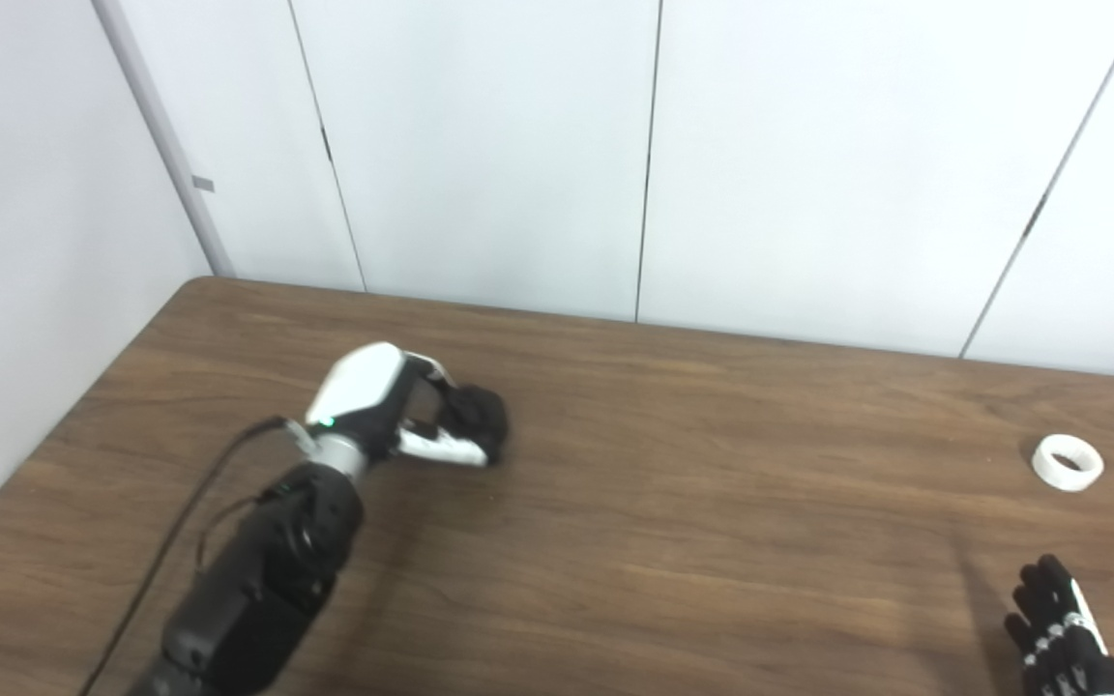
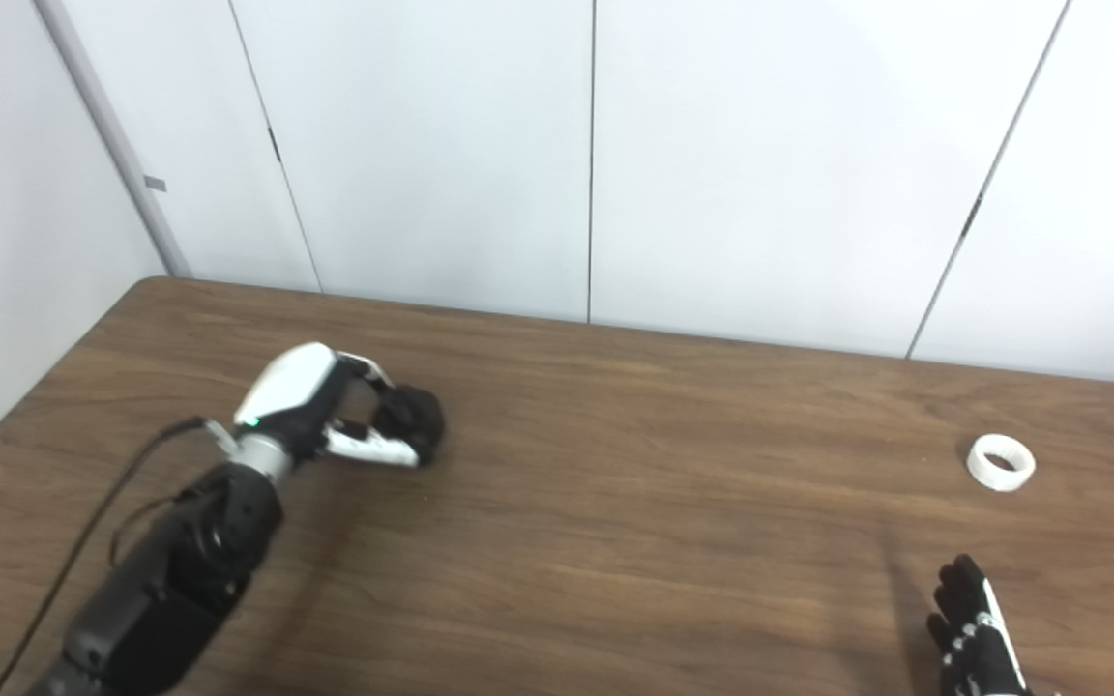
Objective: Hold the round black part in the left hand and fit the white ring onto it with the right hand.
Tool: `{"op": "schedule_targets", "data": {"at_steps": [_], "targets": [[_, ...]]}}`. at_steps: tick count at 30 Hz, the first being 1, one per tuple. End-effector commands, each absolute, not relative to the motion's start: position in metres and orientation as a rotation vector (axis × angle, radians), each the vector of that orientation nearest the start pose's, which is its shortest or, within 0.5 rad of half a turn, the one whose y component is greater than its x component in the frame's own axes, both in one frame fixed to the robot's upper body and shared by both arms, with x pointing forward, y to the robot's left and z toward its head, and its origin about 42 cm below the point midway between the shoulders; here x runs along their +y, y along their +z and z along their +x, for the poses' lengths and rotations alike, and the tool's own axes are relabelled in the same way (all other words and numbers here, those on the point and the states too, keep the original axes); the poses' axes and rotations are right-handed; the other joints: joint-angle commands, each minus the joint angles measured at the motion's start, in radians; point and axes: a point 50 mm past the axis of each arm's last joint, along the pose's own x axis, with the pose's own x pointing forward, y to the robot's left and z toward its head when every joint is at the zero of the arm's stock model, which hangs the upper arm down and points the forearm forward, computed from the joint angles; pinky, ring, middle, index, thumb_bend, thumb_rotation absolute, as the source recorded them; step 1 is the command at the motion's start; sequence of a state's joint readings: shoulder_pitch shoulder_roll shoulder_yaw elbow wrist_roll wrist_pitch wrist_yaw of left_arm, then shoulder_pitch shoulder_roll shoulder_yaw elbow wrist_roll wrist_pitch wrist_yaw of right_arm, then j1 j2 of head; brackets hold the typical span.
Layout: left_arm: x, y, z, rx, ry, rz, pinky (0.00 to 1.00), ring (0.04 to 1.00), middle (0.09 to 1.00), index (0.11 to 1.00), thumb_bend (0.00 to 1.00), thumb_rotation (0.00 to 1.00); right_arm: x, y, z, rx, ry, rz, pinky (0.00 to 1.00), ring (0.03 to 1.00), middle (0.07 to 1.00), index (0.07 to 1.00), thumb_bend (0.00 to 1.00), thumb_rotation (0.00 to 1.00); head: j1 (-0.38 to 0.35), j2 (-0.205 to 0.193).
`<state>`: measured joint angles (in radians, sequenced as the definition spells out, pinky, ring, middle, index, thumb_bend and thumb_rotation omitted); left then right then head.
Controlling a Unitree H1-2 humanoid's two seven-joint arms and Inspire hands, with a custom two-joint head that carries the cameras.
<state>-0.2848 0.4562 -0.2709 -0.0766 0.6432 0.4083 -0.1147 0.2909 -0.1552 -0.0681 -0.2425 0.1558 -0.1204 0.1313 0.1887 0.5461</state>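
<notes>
- I see the black part point(image 1: 478, 418) on the left half of the table, inside the left hand point(image 1: 393, 406). It is dark, rounded and matte; I cannot see finer details of its shape.
- My left hand has its fingers point(image 1: 441, 375) curled over the top of the part and the thumb point(image 1: 441, 447) under its near side, so the hand is closed around it. I cannot tell if the part is lifted or if it touches the wood.
- The left hand has a smooth white shell on the back, and the forearm point(image 1: 257, 570) behind it is black, with a thin black cable point(image 1: 170, 541) running beside it.
- The white ring point(image 1: 1067, 462) lies flat on the right side of the table, well apart from the black part. It is a short, thick-walled band, glossy white, with its hole facing up.
- My right hand point(image 1: 1060, 633) is at the bottom right corner of the picture, near the ring but not touching it. It holds nothing, and its black fingers point up and stand a little apart.
- Between the two hands there is a wide stretch of bare wood.
- The table point(image 1: 673, 503) has a dark brown wood grain surface, and its far left corner is rounded.
- The far edge of the table runs along a wall point(image 1: 480, 145) of plain white panels with thin dark seams.
</notes>
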Motion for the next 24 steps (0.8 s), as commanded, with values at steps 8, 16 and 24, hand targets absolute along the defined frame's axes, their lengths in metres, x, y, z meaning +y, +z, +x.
{"op": "schedule_targets", "data": {"at_steps": [8,16,24], "targets": [[0.227,0.185,0.338,-0.135,-0.166,1.179,1.00,0.883,0.769,0.485,0.52,0.05,-0.267,0.099,0.181,-0.041,0.010,0.001,1.00,1.000,0.979,0.971,0.58,1.00,-0.049,0.022],[0.191,0.178,0.310,-0.218,-0.272,1.187,1.00,0.879,0.773,0.485,0.52,0.06,-0.255,0.103,0.182,-0.056,0.022,-0.022,1.00,0.985,0.960,0.954,0.57,0.98,-0.120,0.052],[0.167,0.167,0.282,-0.247,-0.358,1.188,1.00,0.887,0.777,0.484,0.52,0.05,-0.243,0.108,0.183,-0.070,0.027,-0.026,1.00,0.989,0.951,0.951,0.56,0.95,-0.183,0.084]]}}
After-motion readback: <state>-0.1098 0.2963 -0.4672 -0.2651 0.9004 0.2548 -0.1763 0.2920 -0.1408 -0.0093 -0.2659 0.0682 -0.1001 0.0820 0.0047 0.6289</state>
